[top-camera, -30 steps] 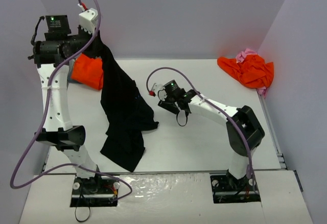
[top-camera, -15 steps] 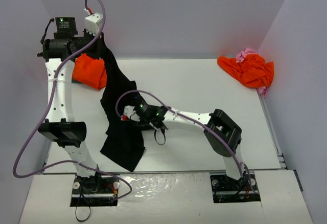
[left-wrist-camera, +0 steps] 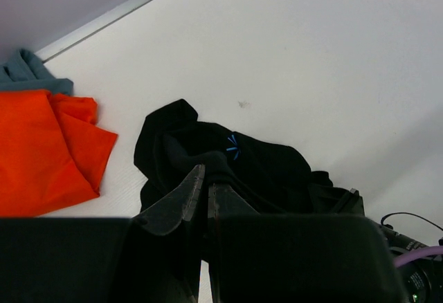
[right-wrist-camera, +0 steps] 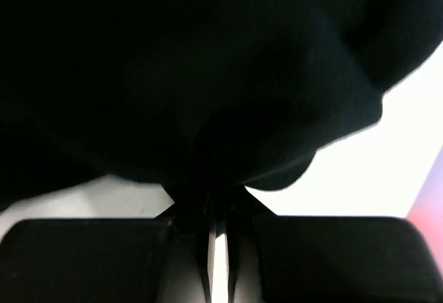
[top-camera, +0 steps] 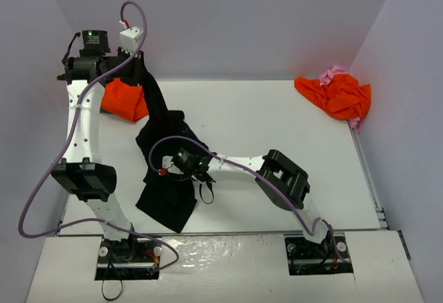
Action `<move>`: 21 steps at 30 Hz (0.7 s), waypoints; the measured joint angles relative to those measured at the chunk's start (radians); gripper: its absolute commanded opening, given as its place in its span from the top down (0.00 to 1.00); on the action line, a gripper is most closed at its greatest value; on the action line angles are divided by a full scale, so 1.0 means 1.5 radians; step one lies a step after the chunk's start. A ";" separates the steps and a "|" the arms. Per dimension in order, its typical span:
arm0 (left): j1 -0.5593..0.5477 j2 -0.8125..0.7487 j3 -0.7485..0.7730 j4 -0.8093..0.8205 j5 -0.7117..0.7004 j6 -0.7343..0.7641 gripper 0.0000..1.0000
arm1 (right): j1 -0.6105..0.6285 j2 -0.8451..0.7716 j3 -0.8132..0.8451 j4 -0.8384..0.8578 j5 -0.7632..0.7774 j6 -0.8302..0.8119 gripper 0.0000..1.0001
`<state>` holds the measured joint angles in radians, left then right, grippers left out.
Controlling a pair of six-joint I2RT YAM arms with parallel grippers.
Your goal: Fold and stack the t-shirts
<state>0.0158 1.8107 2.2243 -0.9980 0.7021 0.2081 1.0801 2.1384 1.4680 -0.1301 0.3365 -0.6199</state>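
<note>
Since 1 second ago the right arm has swung left across the table [top-camera: 277, 123], and its right gripper [top-camera: 166, 167] has gone from half-spread to closed on the black t-shirt [top-camera: 169, 147]. The left arm has shifted slightly to the right.

The left gripper [top-camera: 141, 66] is raised off the table with its jaws pinched tight on an upper edge of the black t-shirt. In the left wrist view the 2 fingers [left-wrist-camera: 181, 199] meet with dark cloth bunched at their tips, and the rest of the shirt [left-wrist-camera: 235, 164] is heaped on the table beneath them. Left of this gripper lies a folded orange t-shirt [left-wrist-camera: 41, 151] with a blue-grey t-shirt [left-wrist-camera: 28, 75] showing behind it.

From the left gripper the black cloth hangs down to the right gripper, then spreads on the table towards the near edge. The right wrist view shows its jaws clamped on a fold of the black fabric [right-wrist-camera: 173, 75], which fills the space beyond the fingertips.

Well to the right of both grippers, at the far corner, a crumpled orange t-shirt [top-camera: 340, 95] sits on a pink t-shirt [top-camera: 335, 73].
</note>
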 measured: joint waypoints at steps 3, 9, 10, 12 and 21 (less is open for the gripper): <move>0.000 -0.001 -0.015 0.008 0.000 0.001 1.00 | -0.003 0.016 0.008 0.007 0.029 -0.008 1.00; 0.014 -0.035 -0.047 0.027 0.000 0.000 1.00 | -0.076 -0.010 0.009 0.009 0.064 -0.009 1.00; 0.018 -0.043 -0.048 0.029 0.000 0.000 1.00 | -0.104 -0.026 0.009 0.008 0.060 -0.008 1.00; 0.027 -0.059 -0.048 0.034 0.000 0.000 1.00 | -0.171 -0.071 0.009 0.009 0.053 -0.004 1.00; 0.084 -0.116 -0.048 0.059 0.027 -0.028 1.00 | -0.435 -0.339 0.009 0.004 0.032 0.001 1.00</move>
<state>0.1423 1.6372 2.1521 -0.9093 0.7425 0.1666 0.4272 1.6302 1.4815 -0.1238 0.3851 -0.6178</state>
